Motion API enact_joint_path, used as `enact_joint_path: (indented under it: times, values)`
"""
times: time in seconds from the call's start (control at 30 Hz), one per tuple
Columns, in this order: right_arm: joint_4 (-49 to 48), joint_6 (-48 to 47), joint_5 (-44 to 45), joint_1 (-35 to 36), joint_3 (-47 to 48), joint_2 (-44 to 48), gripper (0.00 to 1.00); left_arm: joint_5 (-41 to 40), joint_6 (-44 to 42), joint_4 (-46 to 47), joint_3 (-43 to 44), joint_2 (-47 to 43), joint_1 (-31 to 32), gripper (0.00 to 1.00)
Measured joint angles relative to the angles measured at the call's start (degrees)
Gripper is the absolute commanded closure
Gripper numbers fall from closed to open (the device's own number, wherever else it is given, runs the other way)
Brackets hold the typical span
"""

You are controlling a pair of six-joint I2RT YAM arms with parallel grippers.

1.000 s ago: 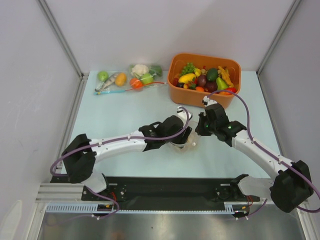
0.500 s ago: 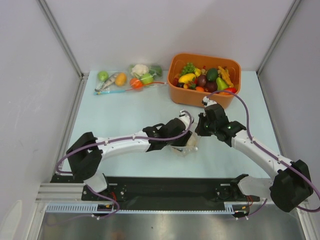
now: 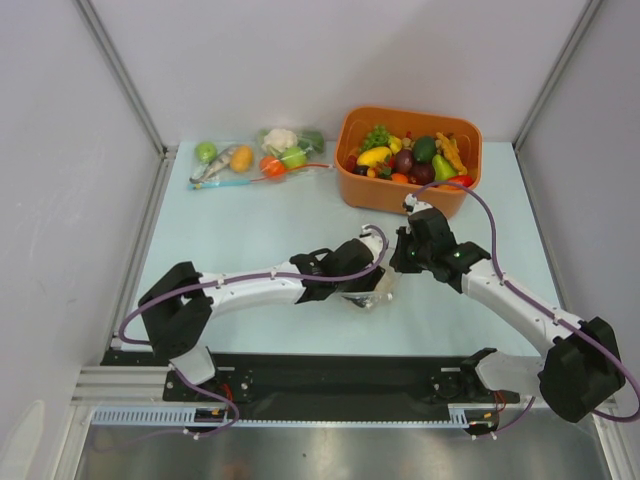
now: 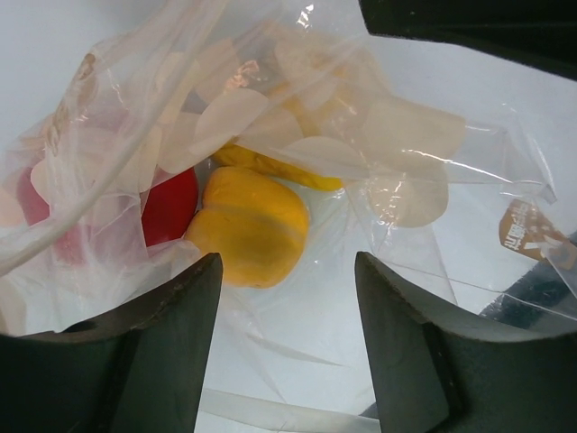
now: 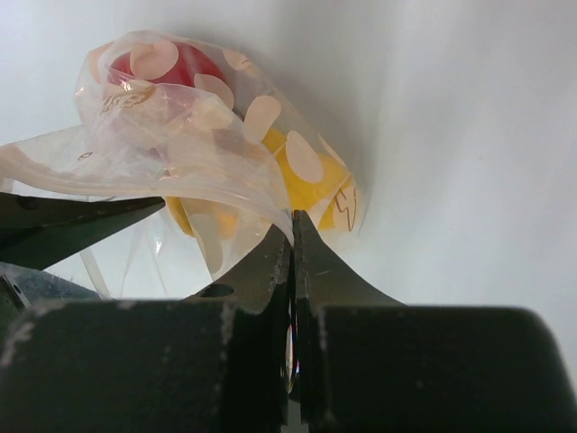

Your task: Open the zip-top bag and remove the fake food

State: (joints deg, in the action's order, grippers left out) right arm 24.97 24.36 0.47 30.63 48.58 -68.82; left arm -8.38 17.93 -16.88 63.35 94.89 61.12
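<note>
**Right claw pinching bag film; left claw open at the bag**

- The zip-top bag (image 3: 377,290) is located on the pale table (image 3: 250,225), near the middle and slightly toward the near edge, between the two wrists. It is seen as clear crinkled film with pale oval prints (image 4: 410,194).
- The right gripper (image 5: 290,224) is recorded as closed. Its two fingers are pressed together, with an edge of the bag's film caught at their tips. In the top view the right gripper (image 3: 399,262) is placed at the bag's far right side.
- The left gripper (image 4: 287,271) is recorded as open. Its fingers (image 4: 162,352) are spread wide with nothing clamped, and the bag is seen between and beyond them. From above, the left gripper (image 3: 368,287) is found directly at the bag.
- The contents are seen inside the film: a red fruit (image 4: 171,206), a yellow fruit (image 4: 251,225) touching it, and a second yellow fruit (image 4: 279,169) partly hidden behind. The red fruit (image 5: 191,63) and one yellow fruit (image 5: 311,180) are confirmed in the right wrist view.
- Whether the zip strip is parted cannot be told.
- At the far edge, an orange tub (image 3: 405,197) of mixed fake produce and two other filled bags (image 3: 255,158) are noted, the tub close to the right arm.
</note>
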Motion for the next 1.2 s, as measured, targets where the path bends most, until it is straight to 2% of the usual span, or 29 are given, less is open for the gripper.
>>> enact_joint_path:
  times: [0.47, 0.7, 0.73, 0.87, 0.93, 0.97, 1.03, 1.13, 1.2]
  values:
    - [-0.1, 0.0, -0.4, 0.0, 0.0, -0.7, 1.00, -2.5, -0.2, -0.3, 0.3, 2.7, -0.5, 0.27]
    - [-0.3, 0.0, -1.4, 0.0, 0.0, -1.1, 1.00, -3.6, -0.9, 0.0, 1.1, 5.7, -1.3, 0.28]
    - [-0.4, 0.0, -1.5, 0.0, 0.0, -1.1, 1.00, -3.7, -1.1, 0.0, 1.3, 6.1, -1.6, 0.30]
    - [-0.5, -0.1, -1.6, -0.2, 0.0, -1.1, 1.00, -4.2, -2.0, 0.4, 1.9, 7.3, -2.3, 0.58]
    - [-0.5, -0.2, -1.6, -0.4, 0.0, -1.1, 1.00, -4.5, -2.4, 0.7, 2.1, 7.5, -2.6, 0.65]
    - [-0.5, -0.2, -1.7, -0.5, 0.0, -1.1, 1.00, -4.6, -2.8, 1.1, 2.1, 7.6, -2.7, 0.73]
    - [-0.5, -0.4, -1.7, -0.5, 0.0, -1.1, 1.00, -4.6, -3.1, 1.5, 2.1, 7.9, -2.9, 0.82]
    - [-0.5, -0.4, -1.9, -0.6, 0.0, -1.2, 1.00, -4.5, -3.5, 1.9, 2.1, 8.0, -2.9, 0.86]
    - [-0.7, -0.5, -2.1, -0.7, 0.0, -1.3, 1.00, -4.5, -3.5, 2.3, 2.1, 8.0, -3.0, 0.85]
